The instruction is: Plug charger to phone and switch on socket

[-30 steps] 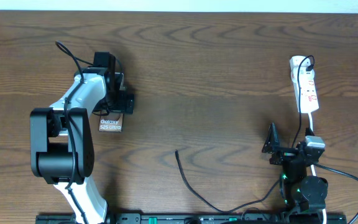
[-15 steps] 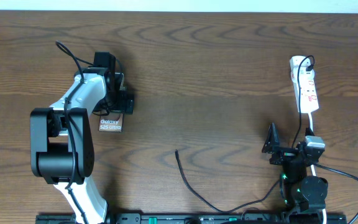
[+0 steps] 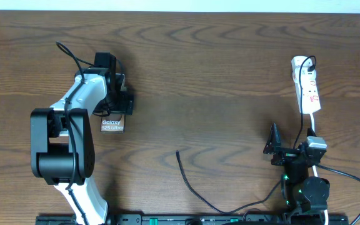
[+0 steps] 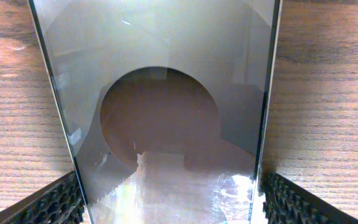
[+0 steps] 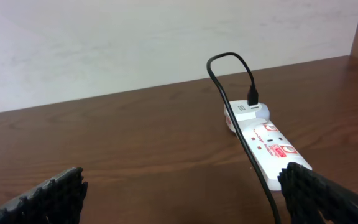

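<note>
Bronze-brown phone (image 3: 112, 125) lies flat on the left of the wooden table (image 3: 217, 75), lettered end poking out from under the left gripper (image 4: 169, 202). Pads (image 4: 55, 202) sit right at both long edges; pinching or not, can't tell. Wide open wood runs to the charger (image 3: 189, 181), its tip free mid-table. Far right, the socket (image 3: 309, 87) lies near the back edge. The right gripper (image 5: 185, 199) gapes wide, empty.
</note>
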Tool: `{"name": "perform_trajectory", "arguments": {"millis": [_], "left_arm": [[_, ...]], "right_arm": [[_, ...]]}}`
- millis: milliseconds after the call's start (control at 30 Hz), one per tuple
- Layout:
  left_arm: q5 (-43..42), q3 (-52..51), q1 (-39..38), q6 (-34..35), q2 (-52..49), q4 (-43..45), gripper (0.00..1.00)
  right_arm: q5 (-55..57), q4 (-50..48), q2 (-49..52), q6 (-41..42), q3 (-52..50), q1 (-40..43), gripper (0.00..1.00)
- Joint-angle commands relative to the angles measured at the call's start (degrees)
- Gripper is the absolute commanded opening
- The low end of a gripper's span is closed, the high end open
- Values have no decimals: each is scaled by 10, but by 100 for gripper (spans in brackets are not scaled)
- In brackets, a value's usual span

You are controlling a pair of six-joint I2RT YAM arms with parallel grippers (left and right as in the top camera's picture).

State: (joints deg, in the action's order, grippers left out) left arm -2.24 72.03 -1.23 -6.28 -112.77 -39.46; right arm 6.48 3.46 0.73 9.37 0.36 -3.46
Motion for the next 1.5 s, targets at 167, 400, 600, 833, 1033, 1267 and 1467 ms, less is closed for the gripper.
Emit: {"name": "perform_trajectory", "arguments": {"millis": [167, 400, 600, 833, 1033, 1267, 1467], "left_arm": [[19, -7, 3, -8, -26, -5, 87], [19, -7, 3, -8, -26, -5, 87], [18, -7, 3, -7, -26, -5, 82], [18, -7, 3, -8, -26, -5, 80], [18, -7, 3, -8, -26, -5, 81], [18, -7, 3, -8, -26, -5, 80], [18, -7, 3, -8, -26, -5, 80]], "right_arm": [[7, 2, -3, -9, 0, -3, 99], [7, 2, -3, -9, 0, -3, 99], [7, 2, -3, -9, 0, -3, 99], [7, 2, -3, -9, 0, -3, 99], [7, 2, -3, -9, 0, -3, 99], [7, 2, -3, -9, 0, -3, 99], [7, 2, -3, -9, 0, -3, 99]]}}
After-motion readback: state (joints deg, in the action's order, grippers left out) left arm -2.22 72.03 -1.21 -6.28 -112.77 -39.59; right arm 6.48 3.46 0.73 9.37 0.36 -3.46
